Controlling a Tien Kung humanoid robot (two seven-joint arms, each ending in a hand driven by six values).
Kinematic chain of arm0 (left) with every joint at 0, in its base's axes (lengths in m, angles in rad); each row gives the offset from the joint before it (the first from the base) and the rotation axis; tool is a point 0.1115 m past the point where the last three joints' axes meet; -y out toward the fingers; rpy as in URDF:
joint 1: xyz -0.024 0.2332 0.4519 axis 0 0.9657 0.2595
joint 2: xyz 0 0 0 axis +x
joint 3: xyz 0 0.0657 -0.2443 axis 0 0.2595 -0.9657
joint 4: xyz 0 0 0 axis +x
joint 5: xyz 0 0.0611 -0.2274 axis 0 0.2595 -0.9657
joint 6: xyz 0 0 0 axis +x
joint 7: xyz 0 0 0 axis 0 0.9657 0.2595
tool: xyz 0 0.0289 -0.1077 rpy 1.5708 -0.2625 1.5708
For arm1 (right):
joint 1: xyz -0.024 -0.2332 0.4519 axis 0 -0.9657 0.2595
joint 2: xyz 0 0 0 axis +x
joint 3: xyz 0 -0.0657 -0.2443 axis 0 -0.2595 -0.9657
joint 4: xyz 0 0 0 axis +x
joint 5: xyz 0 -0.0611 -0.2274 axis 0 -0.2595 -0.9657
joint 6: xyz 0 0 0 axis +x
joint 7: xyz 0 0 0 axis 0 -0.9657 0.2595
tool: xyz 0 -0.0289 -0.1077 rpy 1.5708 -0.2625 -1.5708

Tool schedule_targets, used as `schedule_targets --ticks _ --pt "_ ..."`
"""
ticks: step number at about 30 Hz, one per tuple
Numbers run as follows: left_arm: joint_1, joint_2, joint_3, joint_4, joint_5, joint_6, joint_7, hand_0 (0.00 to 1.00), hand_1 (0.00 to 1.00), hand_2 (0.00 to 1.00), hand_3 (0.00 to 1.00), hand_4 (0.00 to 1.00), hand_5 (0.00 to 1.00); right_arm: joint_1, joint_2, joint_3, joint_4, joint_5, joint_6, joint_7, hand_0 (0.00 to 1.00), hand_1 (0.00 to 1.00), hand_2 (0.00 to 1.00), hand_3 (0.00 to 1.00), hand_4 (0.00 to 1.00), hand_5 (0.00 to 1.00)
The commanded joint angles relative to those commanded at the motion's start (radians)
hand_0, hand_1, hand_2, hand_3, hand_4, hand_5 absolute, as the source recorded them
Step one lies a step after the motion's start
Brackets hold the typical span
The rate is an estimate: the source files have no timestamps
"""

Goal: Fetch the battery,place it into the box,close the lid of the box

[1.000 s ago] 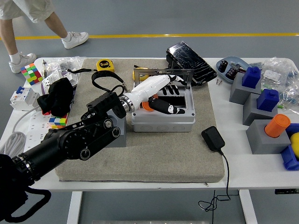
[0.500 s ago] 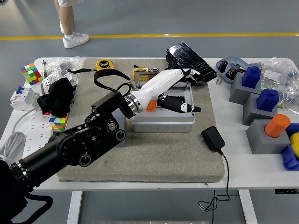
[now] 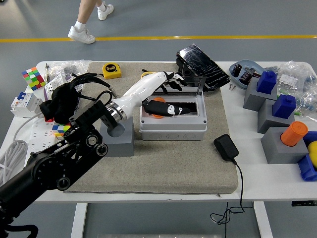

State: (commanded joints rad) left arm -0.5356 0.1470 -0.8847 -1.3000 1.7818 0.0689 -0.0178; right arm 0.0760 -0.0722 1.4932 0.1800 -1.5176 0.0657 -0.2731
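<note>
The grey box (image 3: 173, 128) stands on the tan mat, its black lid (image 3: 202, 60) swung open and leaning back at the far side. An orange battery (image 3: 157, 107) lies inside the box at its left end. My left hand (image 3: 167, 94), white with black fingers, hovers over the box's left half. Its fingers (image 3: 174, 81) are spread toward the lid's hinge, and its thumb (image 3: 169, 109) lies low over the box beside the battery, holding nothing. The right arm is out of view.
A grey holder block (image 3: 118, 138) with a round hole sits left of the box. A black charger (image 3: 226, 147) and cable lie to the right. Grey blocks with blue and orange cylinders (image 3: 291, 134) stand far right. A tape measure (image 3: 112, 69) and black cloth (image 3: 64, 101) lie left.
My left arm has drawn back to the left; the hand has moved from over the box's right side to its left half. The person behind the table has walked to the right.
</note>
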Motion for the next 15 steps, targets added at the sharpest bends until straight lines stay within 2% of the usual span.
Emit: schedule_targets --ticks 7,11,15 --pt "0.058 0.074 -0.009 -0.023 -0.003 -0.013 0.019 0.437 0.619 0.58 0.654 0.998 0.509 -0.001 -0.001 -0.005 0.0 0.007 0.0 0.003 0.642 0.662 0.672 0.576 0.97 0.58" --pt "0.072 0.087 -0.002 -0.022 0.004 -0.014 0.023 0.433 0.618 0.58 0.652 0.998 0.498 0.0 -0.001 -0.003 0.0 0.01 -0.001 0.003 0.642 0.663 0.672 0.576 0.971 0.581" --pt "0.073 0.086 0.016 -0.018 0.003 -0.017 0.029 0.433 0.618 0.58 0.652 0.998 0.498 -0.002 0.0 0.0 0.0 0.012 -0.002 0.002 0.642 0.663 0.672 0.576 0.971 0.581"
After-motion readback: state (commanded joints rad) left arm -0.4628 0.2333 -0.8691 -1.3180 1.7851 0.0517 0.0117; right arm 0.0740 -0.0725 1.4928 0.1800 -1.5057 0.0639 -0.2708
